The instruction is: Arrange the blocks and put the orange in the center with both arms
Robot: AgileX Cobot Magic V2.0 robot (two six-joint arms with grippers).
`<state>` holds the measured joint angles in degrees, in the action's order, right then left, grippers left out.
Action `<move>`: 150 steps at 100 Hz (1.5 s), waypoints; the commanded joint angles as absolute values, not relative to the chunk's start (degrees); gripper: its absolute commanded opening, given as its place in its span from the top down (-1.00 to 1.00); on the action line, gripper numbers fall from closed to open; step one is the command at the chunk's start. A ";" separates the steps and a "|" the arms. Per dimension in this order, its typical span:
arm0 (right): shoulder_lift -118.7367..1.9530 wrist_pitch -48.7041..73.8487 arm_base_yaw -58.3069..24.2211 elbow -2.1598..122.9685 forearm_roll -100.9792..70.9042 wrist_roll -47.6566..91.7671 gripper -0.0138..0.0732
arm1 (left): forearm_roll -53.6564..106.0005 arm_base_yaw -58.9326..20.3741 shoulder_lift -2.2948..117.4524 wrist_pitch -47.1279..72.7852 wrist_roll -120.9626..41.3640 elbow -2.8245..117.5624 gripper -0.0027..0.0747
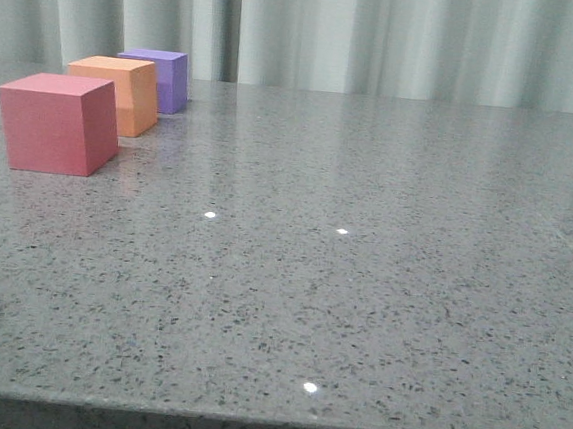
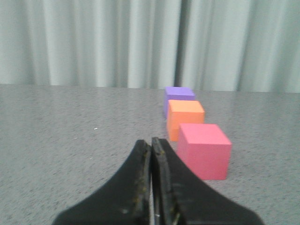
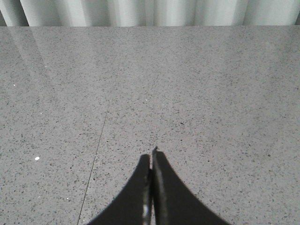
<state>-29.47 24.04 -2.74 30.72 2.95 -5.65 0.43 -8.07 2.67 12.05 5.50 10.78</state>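
Three cubes stand in a row on the grey table at the far left of the front view: the pinkish-red block (image 1: 59,122) nearest, the orange block (image 1: 116,93) in the middle, the purple block (image 1: 158,78) farthest. Neither arm shows in the front view. In the left wrist view my left gripper (image 2: 151,143) is shut and empty, just short and to the side of the pinkish-red block (image 2: 204,150), with the orange block (image 2: 185,118) and the purple block (image 2: 179,96) behind it. In the right wrist view my right gripper (image 3: 152,154) is shut and empty over bare table.
The speckled grey tabletop (image 1: 361,281) has its front edge at the bottom of the front view. A pale pleated curtain (image 1: 383,32) hangs behind the table. A thin seam line (image 3: 96,154) runs across the table in the right wrist view.
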 commanded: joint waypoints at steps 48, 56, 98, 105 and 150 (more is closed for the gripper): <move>-29.57 19.80 -2.35 32.08 2.95 -5.41 0.84 | -2.59 -4.57 -2.31 -4.47 5.10 -2.63 0.98; -29.57 19.80 -2.35 32.08 2.95 -5.41 0.84 | -2.71 -4.57 -2.31 -3.89 5.10 -2.52 0.98; -29.57 19.80 -2.35 32.08 2.95 -5.41 0.84 | -2.71 -4.57 -2.31 -3.89 5.10 -2.52 0.98; -29.57 19.80 -2.35 32.08 2.95 -5.41 0.84 | -2.71 -4.57 -2.31 -3.89 5.10 -2.52 0.98; -29.57 19.80 -2.35 32.08 2.95 -5.41 0.84 | -2.71 -4.57 -2.31 -3.89 5.10 -2.52 0.98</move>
<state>-29.47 24.07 -2.74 30.72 2.95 -5.65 -2.71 -4.48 -0.20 0.88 4.99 -0.20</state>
